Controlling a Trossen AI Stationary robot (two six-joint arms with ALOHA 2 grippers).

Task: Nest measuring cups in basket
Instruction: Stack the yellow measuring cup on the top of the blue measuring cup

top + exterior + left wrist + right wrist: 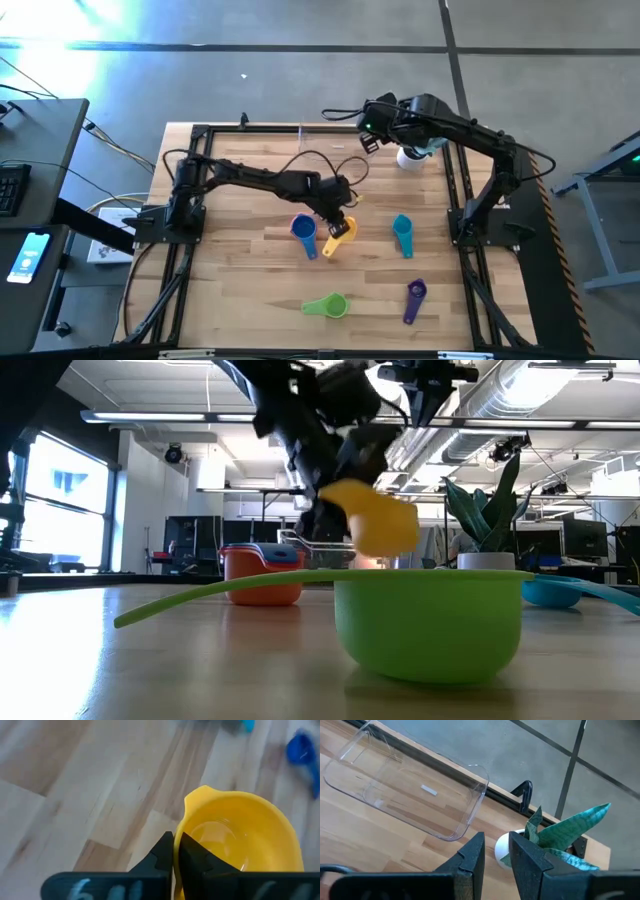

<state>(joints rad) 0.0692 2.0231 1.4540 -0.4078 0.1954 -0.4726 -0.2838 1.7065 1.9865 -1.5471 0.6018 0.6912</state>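
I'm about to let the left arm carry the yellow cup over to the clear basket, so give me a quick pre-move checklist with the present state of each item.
1. Left gripper shut on the yellow cup: ok, the fingers pinch its rim.
2. Yellow cup off the table: ok, in the low view it hangs above the wood.
3. Basket free to receive a cup: ok, nothing lies in it.
4. Right gripper out of the way: not ok, it hangs near the basket, by the white plant pot.
5. Blue cup clear of the lift: cannot tell, it lies close beside the yellow cup.
6. Grip firm enough for the carry: cannot tell.
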